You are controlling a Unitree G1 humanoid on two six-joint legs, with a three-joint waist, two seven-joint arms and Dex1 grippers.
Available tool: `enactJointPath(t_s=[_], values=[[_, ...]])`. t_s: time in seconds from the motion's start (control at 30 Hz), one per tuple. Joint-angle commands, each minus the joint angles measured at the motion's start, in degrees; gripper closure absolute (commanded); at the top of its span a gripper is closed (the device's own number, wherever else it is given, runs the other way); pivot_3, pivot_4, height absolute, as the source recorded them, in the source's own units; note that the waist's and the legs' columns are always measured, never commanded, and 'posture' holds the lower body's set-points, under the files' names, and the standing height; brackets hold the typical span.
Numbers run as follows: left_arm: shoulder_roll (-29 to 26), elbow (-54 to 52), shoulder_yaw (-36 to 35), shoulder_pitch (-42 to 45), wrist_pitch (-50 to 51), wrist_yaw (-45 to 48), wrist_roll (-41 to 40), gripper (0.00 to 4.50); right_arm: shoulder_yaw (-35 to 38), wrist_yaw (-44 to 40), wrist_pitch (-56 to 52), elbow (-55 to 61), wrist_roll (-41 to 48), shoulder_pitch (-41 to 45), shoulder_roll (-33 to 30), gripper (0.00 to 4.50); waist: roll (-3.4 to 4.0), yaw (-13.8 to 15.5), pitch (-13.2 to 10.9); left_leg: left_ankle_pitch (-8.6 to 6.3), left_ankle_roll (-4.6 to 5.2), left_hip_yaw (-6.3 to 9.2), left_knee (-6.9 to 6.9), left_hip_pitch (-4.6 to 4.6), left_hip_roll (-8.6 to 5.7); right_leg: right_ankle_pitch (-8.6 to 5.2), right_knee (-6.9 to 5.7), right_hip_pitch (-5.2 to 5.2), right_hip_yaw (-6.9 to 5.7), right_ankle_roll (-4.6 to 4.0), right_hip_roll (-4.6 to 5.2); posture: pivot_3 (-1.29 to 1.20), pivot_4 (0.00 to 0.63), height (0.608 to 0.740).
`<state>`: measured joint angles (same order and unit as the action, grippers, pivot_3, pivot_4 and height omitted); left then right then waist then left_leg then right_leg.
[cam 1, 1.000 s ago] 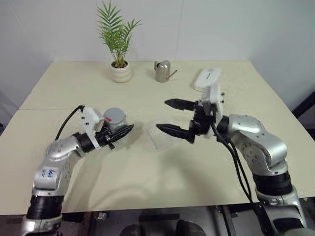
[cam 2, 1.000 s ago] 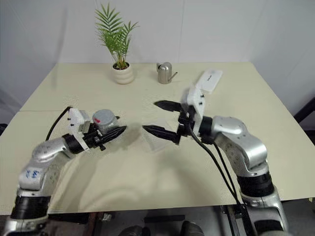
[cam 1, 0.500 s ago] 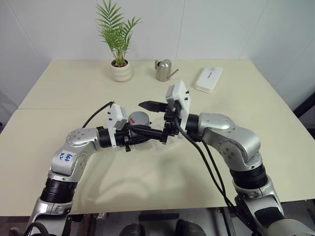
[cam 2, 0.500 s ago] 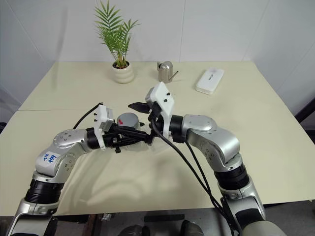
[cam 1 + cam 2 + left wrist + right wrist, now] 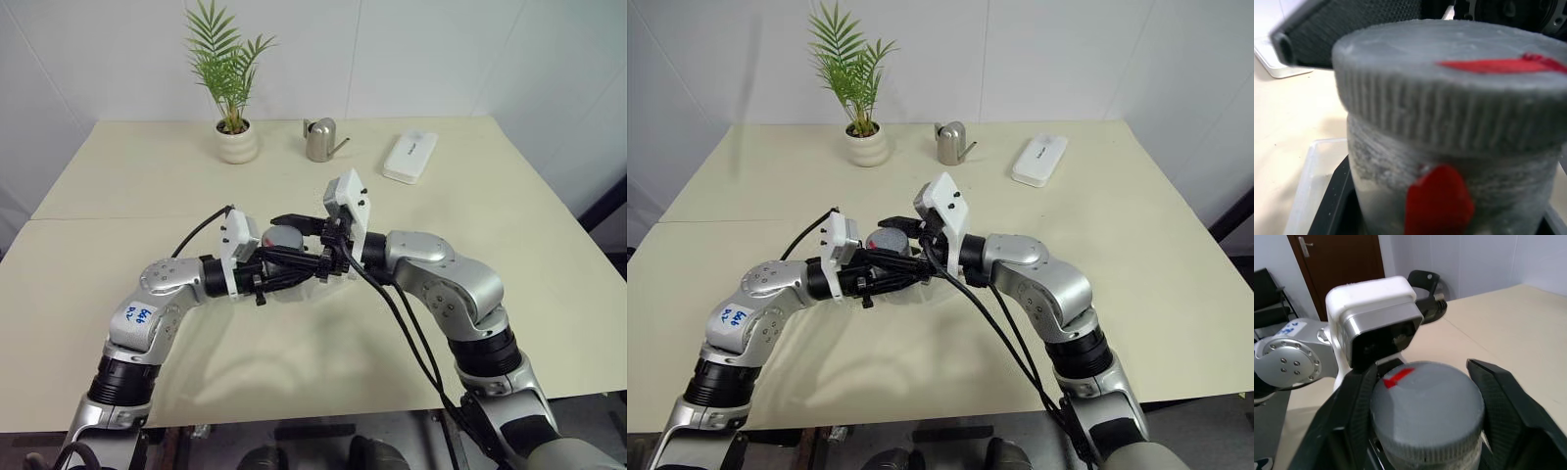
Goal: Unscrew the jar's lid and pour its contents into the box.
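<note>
Contact on the lid (image 5: 1427, 401) is the change: a second ago the right gripper (image 5: 299, 242) stood wide open well to the right of the jar (image 5: 1449, 196), over the clear box (image 5: 1300, 193); now both arms have come together at the middle of the table (image 5: 470, 196) and its two black fingers (image 5: 1349, 416) have closed in on either side of the grey cap. In the right wrist view one finger looks pressed against the ribbed edge while the other seems a shade off it, so the grip is probably on but I cannot swear to it. The left gripper (image 5: 284, 266) stays clamped on the jar's body below the cap, holding it upright above the table. That sets up the unscrewing: one hand to hold, one to twist.

As for containers, the jar is still capped, the red mark (image 5: 1397, 377) showing on top. Its walls look frosted in the left wrist view, and the contents cannot be made out. The box lies just beneath and beside the jar, and the part in view holds nothing.
</note>
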<state>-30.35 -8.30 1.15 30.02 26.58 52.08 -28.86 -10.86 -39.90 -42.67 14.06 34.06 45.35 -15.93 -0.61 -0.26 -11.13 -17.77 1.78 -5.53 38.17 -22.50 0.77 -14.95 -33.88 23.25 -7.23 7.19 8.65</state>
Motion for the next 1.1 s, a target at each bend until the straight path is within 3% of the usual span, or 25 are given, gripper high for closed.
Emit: enactJointPath(t_s=[0.03, 0.27, 0.37, 0.47, 0.77, 0.93, 1.1], values=[[-0.41, -1.13, -1.22, -0.24, -0.57, 0.53, -0.58, 2.56, 3.04, -1.72, 0.94, 2.88, 2.92, -0.36, 0.15, 1.94, 0.0, 0.01, 0.0, 0.0, 0.0, -0.01, 0.01, -0.01, -0.01, 0.0, 0.0, 0.02, 0.02, 0.0, 0.0, 0.0, 0.15, 0.74], [0.35, 0.47, -1.88, 1.51, -4.14, 10.17, -4.79, 2.56, 2.21, -20.51, 4.63, 1.71, 6.91, 1.52, -6.19, 1.94, 0.0, 0.08, 0.0, -0.01, 0.03, -0.03, 0.04, -0.12, -0.02, 0.0, 0.0, 0.1, 0.03, 0.0, 0.0, 0.0, 0.15, 0.74], [0.84, 3.13, 0.51, 4.4, -7.8, 15.69, -3.72, 2.56, -2.39, -35.57, 8.57, -3.48, 3.78, 7.63, -11.47, 1.94, 0.0, 0.05, 0.0, -0.01, 0.03, -0.04, 0.13, -0.18, -0.03, 0.0, -0.05, 0.16, 0.04, 0.0, -0.02, 0.0, 0.15, 0.74], [1.41, 4.68, 1.74, 6.16, -9.57, 17.65, -3.1, 2.56, -3.87, -40.78, 11.15, -8.99, 1.76, 12.04, -12.22, 1.94, 0.0, -0.04, 0.0, -0.01, 0.04, -0.05, 0.25, -0.16, -0.01, 0.02, -0.12, 0.14, 0.04, -0.02, -0.06, 0.0, 0.15, 0.74], [0.52, 4.67, -1.05, 4.75, -10.25, 15.56, -2.87, 2.56, -1.88, -39.79, 12.13, -14.32, -0.73, 13.49, -11.72, 1.94, -0.01, 0.04, 0.0, -0.02, 0.04, 0.04, 0.47, -0.44, 0.05, 0.03, -0.11, 0.25, -0.06, -0.03, -0.07, 0.0, 0.15, 0.74], [-1.42, 4.99, -3.1, 4.05, -9.94, 14.11, -2.57, 2.56, 0.49, -37.29, 12.79, -13.98, -1.27, 12.05, -12.37, 0.24, -0.01, 0.14, 0.0, -0.03, 0.05, 0.15, 0.78, -0.6, 0.07, 0.04, -0.22, 0.27, -0.17, -0.04, -0.06, 0.0, 0.15, 0.74], [-2.36, 5.04, -4.45, 3.1, -9.15, 12.86, -2.12, 2.56, 2.95, -32.74, 14.53, -12.75, -2.37, 10.62, -11.44, 0.07, -0.01, 0.09, 0.0, -0.02, 0.05, 0.19, 0.84, -0.59, 0.08, 0.12, -0.27, 0.26, -0.15, -0.08, -0.05, 0.0, 0.15, 0.74]])
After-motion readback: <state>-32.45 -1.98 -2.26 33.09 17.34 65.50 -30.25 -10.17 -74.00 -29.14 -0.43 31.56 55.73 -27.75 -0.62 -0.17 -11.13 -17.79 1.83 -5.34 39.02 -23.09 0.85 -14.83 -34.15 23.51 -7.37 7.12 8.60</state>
